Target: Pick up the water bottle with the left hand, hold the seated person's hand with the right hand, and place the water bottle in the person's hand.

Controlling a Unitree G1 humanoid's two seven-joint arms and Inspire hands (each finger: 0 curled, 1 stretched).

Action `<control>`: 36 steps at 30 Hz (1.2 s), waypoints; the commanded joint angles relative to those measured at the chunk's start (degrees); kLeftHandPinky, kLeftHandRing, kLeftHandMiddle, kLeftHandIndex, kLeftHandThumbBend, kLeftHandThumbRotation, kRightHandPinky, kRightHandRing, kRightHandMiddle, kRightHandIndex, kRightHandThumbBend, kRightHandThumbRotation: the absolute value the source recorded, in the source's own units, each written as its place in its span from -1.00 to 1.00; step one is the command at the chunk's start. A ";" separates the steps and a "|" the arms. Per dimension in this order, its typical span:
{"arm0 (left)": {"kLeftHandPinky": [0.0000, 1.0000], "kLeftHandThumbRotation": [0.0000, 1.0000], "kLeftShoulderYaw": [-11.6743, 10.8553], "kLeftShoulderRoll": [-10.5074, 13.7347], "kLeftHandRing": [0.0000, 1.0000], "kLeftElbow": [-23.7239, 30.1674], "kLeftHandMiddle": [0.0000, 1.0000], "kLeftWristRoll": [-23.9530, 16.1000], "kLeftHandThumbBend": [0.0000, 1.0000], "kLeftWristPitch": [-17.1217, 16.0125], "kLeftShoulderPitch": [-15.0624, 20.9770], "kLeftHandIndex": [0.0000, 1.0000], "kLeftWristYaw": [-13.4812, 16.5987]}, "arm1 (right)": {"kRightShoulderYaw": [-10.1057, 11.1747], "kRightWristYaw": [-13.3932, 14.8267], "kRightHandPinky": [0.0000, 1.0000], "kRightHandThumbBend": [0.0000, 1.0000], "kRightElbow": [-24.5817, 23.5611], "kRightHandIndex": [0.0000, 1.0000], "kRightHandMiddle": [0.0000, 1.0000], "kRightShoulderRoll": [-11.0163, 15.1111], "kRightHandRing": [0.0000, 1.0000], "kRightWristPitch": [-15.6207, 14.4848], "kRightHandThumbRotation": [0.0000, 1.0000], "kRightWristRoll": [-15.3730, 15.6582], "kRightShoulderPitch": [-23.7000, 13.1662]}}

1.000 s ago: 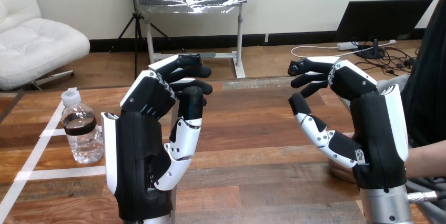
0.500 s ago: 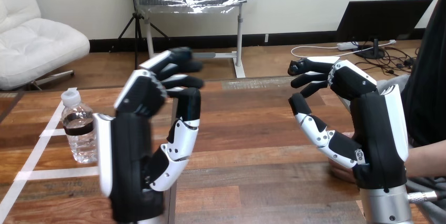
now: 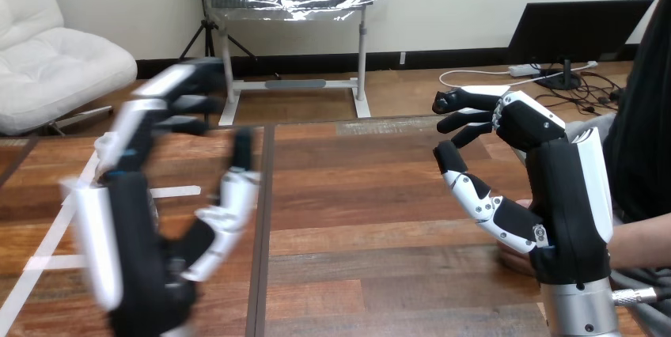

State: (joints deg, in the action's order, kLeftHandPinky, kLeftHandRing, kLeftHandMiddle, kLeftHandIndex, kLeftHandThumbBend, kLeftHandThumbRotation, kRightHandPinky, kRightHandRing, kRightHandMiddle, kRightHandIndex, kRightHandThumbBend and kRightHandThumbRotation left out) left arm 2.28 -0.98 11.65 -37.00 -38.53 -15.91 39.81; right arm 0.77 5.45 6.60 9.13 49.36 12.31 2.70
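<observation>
Near left we see the left hand point(image 3: 142, 274) as a blur, fingers loosely spread and gripping nothing. We cannot make out the water bottle past it. Near right, the right hand point(image 3: 570, 210) hangs half-open and empty, covering most of the person's hand point(image 3: 513, 259) on the table point(image 3: 372, 195).

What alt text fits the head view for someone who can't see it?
Two open robot hands stand over a wooden table, holding nothing: left hand at the view's left, right hand at its right. The person's hand lies low beside the right hand.
</observation>
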 commanded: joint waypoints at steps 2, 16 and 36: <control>0.15 -0.52 -3.43 -1.01 0.34 0.98 0.43 -3.95 -0.08 3.28 -0.12 0.47 3.09 | 0.61 0.61 -0.11 -0.15 -0.38 0.26 0.30 -0.51 0.14 -0.25 -1.00 0.36 -3.48; 0.59 -0.41 -7.32 2.69 0.69 -1.88 0.73 -5.24 0.21 9.83 3.28 0.73 4.03 | 0.79 1.02 -0.11 -0.15 0.92 0.24 0.29 -0.24 0.13 1.17 -1.00 0.85 -4.33; 0.92 0.16 -12.12 8.72 0.98 -13.99 1.00 6.58 0.77 23.58 15.50 1.00 -6.26 | 0.91 1.31 -0.11 -0.16 1.35 0.24 0.28 -0.10 0.11 0.83 -1.00 1.89 -5.20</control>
State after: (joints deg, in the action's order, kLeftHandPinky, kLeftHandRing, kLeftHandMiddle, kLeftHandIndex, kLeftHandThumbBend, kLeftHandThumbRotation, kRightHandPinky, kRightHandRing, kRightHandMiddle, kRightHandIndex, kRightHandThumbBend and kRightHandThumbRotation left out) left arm -9.84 5.69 -1.09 -30.93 -16.33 -4.95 35.05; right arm 0.97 5.98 7.78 9.12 49.45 14.18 1.61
